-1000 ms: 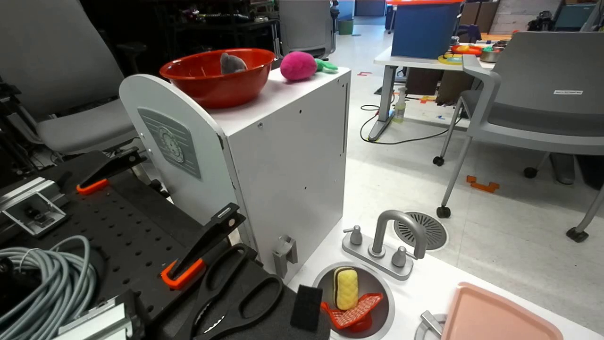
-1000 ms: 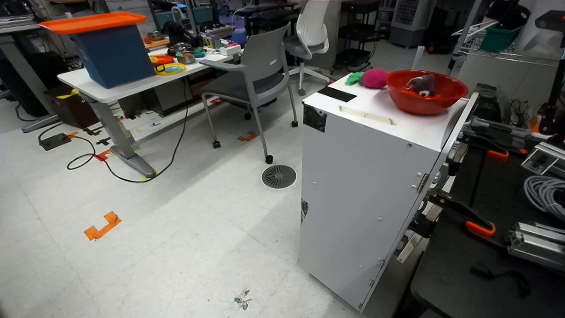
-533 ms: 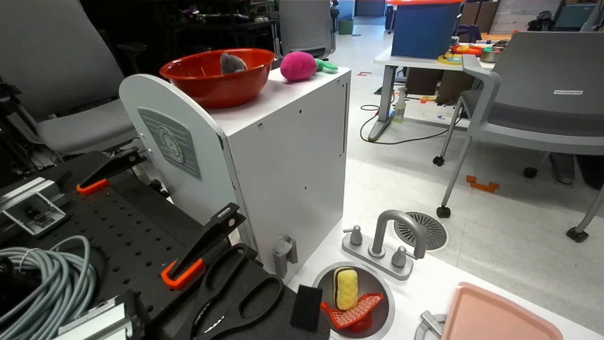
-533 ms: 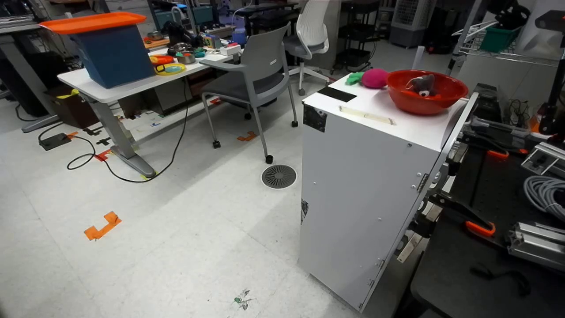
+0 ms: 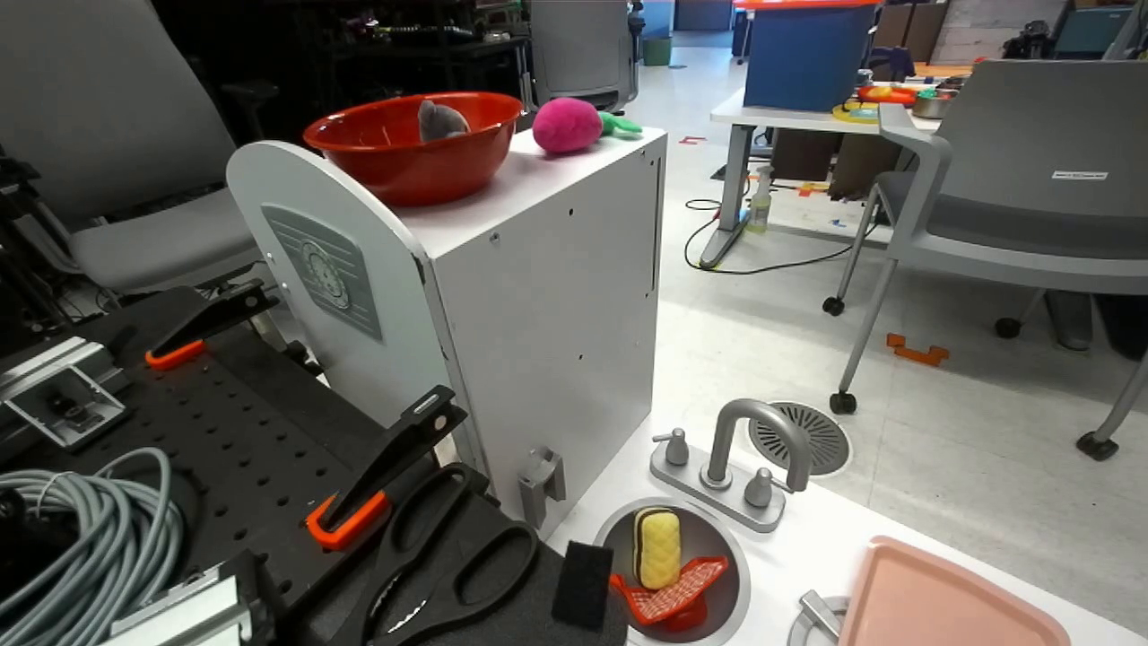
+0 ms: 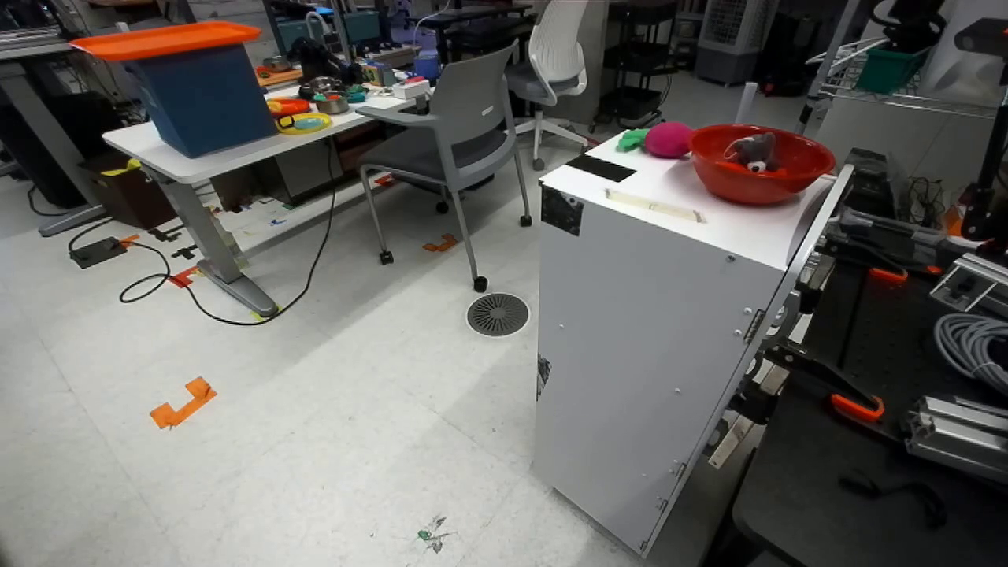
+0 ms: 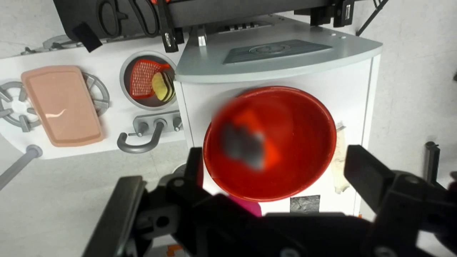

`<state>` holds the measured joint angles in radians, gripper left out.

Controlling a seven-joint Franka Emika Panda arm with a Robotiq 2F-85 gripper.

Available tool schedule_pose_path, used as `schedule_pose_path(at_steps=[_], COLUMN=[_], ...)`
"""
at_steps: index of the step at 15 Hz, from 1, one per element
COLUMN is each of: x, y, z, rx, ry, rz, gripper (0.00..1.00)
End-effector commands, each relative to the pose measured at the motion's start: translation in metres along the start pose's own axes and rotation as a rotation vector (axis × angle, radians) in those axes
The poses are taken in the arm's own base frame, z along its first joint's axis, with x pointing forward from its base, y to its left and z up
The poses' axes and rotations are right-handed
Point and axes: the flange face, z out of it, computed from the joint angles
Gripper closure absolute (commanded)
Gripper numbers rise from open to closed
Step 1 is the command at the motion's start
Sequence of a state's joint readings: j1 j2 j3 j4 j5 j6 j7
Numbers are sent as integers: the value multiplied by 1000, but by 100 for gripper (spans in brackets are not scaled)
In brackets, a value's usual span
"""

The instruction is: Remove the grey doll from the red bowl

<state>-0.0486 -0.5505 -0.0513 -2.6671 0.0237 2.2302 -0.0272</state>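
– Where is the grey doll [image 5: 439, 123]?
– It's inside the red bowl [image 5: 417, 170]. Both exterior views show it in there, and it's much smaller than the bowl.
– What does it look like?
– Soft and grey. In an exterior view there's a round white spot [image 6: 757, 166] on it. In the wrist view it looks all smudgy, over on the left part of the bowl. There are bright orange bits [image 7: 273, 153] right by it, but I can't tell what they are.
– And the claw [image 7: 274, 157]?
– It's spread wide. In the wrist view, one of its black fingers [image 7: 367, 173] shows on the left of the bowl and one on the right.
– Is it touching the bowl?
– I can't tell.
– What's the bowl standing on?
– A white surface [image 5: 538, 179], the top of a tall box [image 5: 552, 314].
– Is anything next to it?
– A fuzzy pink ball [image 5: 568, 126] with a green bit [image 5: 621, 126] on its end. It sits just beside the bowl, on the same surface.
– What's lower down?
– A round grey sink [image 5: 707, 538] with a yellow thing [image 5: 659, 547] and a red thing [image 5: 679, 592] in it. A grey tap [image 5: 719, 458] stands next to it.
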Motion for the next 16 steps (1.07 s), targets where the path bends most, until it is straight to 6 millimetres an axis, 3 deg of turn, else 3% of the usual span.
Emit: schedule_pose_path(at_steps=[1,8,12,16], x=[4,2,15,38], y=[10,31,53,54], z=[-7,-8,-12,-24], rx=[1,-72,-147,-160], ry=[-85,-169,-124,-13], rz=[6,17,43,64], gripper=[0,0,0,0])
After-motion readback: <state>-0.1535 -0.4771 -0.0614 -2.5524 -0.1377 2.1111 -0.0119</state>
